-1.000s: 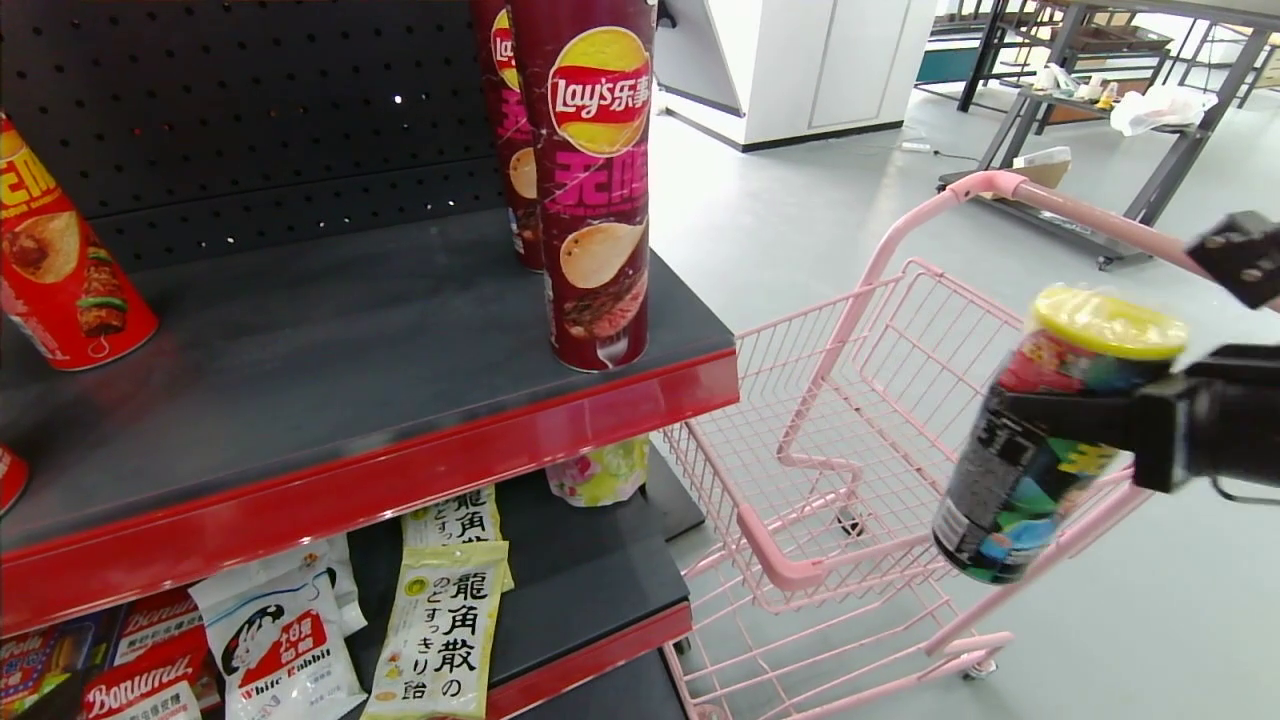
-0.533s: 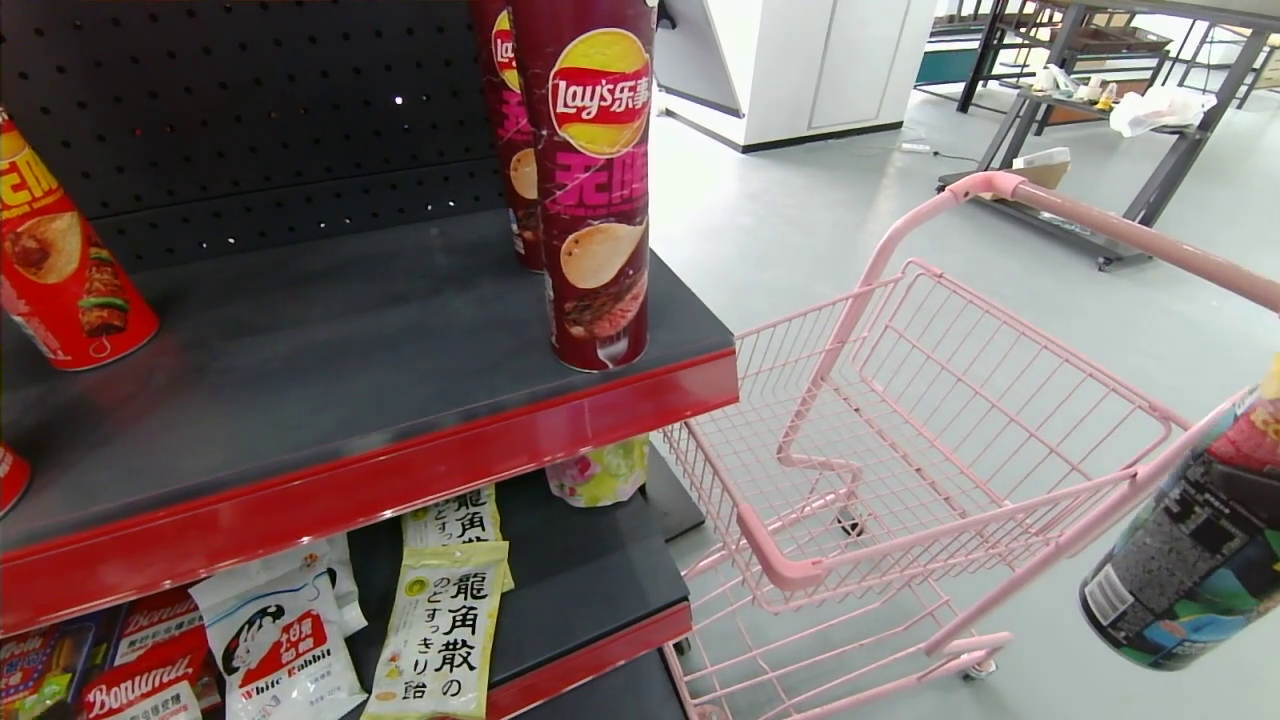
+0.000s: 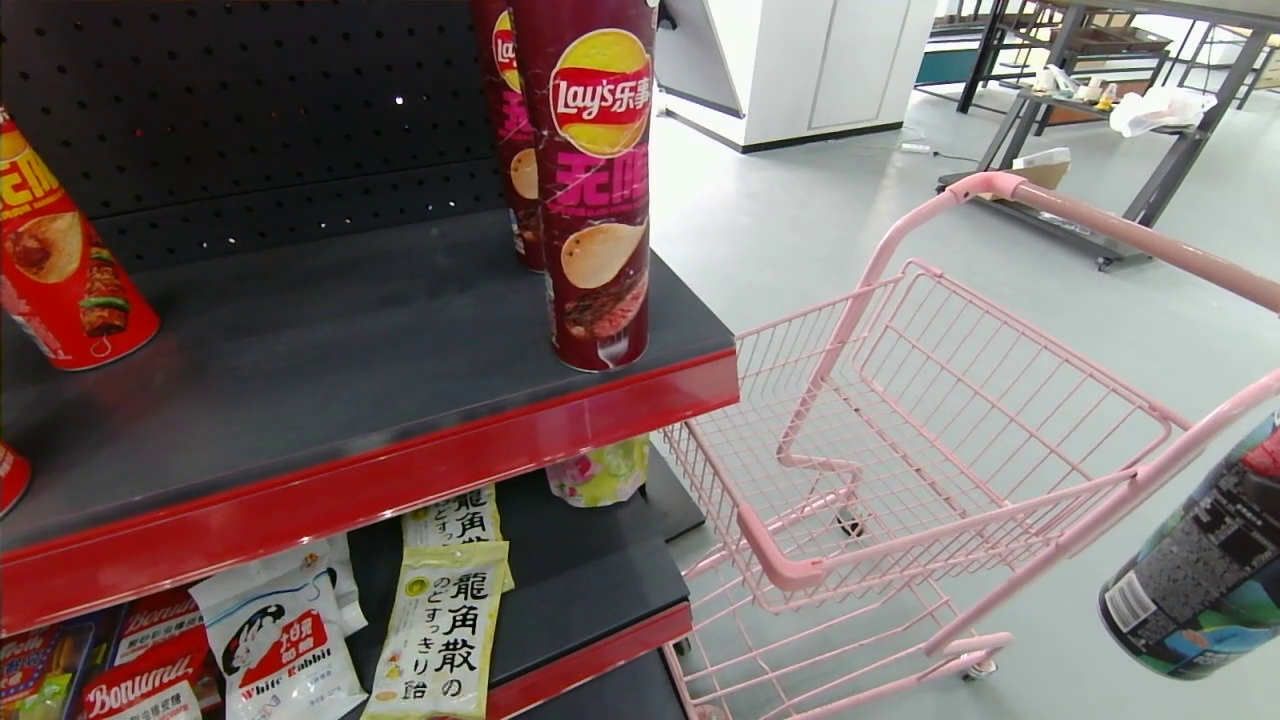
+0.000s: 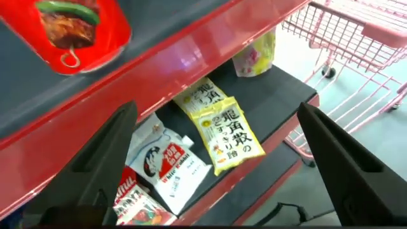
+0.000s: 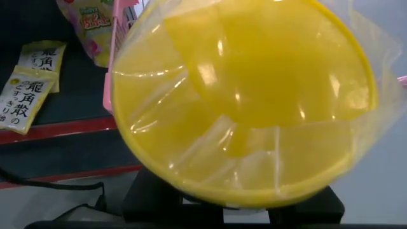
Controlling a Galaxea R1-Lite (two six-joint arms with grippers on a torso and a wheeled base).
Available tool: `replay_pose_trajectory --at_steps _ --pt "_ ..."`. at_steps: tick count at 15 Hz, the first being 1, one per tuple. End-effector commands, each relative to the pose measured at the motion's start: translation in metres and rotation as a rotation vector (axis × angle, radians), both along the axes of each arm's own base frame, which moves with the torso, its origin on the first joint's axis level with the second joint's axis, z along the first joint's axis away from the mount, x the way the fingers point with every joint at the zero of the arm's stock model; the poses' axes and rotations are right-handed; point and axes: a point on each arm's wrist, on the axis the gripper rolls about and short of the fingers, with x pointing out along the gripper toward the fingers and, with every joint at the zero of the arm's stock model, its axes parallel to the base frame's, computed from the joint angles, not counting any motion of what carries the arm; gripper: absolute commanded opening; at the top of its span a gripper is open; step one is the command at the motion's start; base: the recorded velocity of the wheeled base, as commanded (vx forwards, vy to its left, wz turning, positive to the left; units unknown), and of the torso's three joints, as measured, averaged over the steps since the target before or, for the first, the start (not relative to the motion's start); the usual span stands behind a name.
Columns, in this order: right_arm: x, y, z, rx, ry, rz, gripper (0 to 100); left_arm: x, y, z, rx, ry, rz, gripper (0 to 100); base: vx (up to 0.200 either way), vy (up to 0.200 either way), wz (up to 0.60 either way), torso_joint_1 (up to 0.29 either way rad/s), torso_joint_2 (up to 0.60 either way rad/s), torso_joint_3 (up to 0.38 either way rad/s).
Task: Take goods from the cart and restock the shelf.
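Can aloft right of cart, outside basket, pinched by right gripper. Long axis tilted: base down-left toward cart, top up-right, cut by head view's edge. Right wrist view adds yellow lid, seen end-on. Left gripper jaws spread wide, facing lower shelf.

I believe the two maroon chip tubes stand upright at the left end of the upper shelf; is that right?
Not quite: the head view shows the two maroon chip tubes standing upright at the right end of the upper shelf, beside the pink cart.
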Motion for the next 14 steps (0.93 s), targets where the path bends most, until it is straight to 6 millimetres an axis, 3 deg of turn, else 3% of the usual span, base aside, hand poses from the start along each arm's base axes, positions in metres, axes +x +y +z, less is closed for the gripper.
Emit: replay_pose_trajectory --at_steps 1,4,13,14 --pt "-0.0029 -0.0005 -0.0041 -0.007 0.003 0.003 0 -0.0023 0.0009 0.004 0.007 -0.024 -0.001 100 0.0 0.0 0.0 0.0 0.0 0.0" --pt "-0.0037 -0.0006 -0.0071 -0.017 0.007 0.005 0 -0.0026 0.001 0.0046 0.011 -0.027 -0.002 100 0.0 0.0 0.0 0.0 0.0 0.0" --pt "-0.0035 -0.0006 -0.0092 -0.055 0.007 0.018 0 -0.0026 0.0011 0.004 0.013 -0.027 -0.001 100 -0.2 0.0 0.0 0.003 0.0 0.002" --pt "-0.0035 -0.0007 -0.0097 -0.058 0.008 0.017 0 -0.0027 0.0011 0.0045 0.011 -0.03 -0.002 100 0.0 0.0 0.0 0.0 0.0 0.0"
